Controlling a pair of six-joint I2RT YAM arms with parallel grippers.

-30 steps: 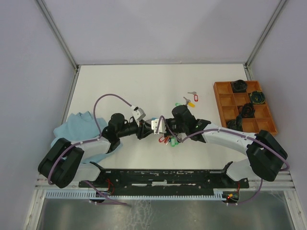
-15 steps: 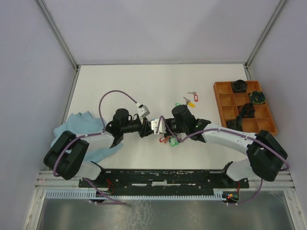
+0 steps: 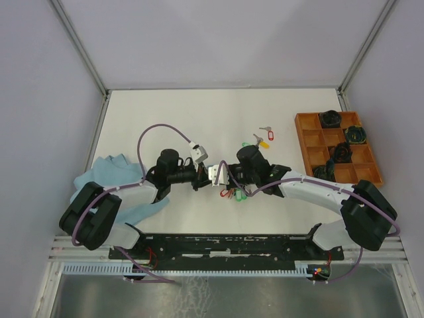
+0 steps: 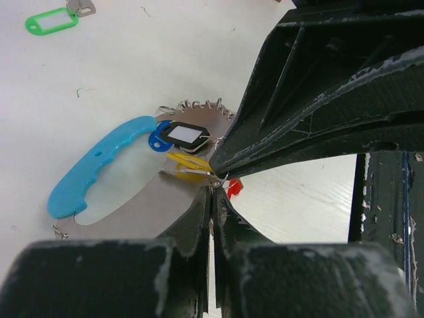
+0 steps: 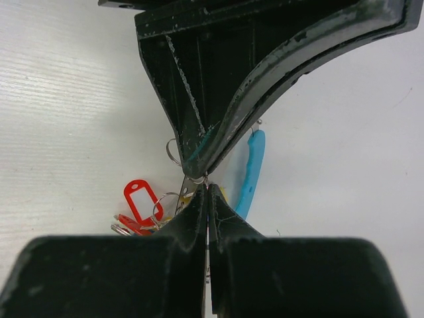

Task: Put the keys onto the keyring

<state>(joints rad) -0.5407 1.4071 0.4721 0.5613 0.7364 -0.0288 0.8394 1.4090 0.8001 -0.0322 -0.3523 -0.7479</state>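
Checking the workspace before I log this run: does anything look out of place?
A crumpled blue cloth lies bunched partly under the left arm, which seems odd for a key task. A yellow-tagged key also lies loose, apart from the tagged bunch.

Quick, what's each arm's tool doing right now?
Left tool: closed, pinching a thin wire, apparently part of the keyring.
Right tool: closed, apparently pinching the same wire, tip to tip with the left one.

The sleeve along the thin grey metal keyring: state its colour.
Bright blue sleeve, clearest in the left wrist view.
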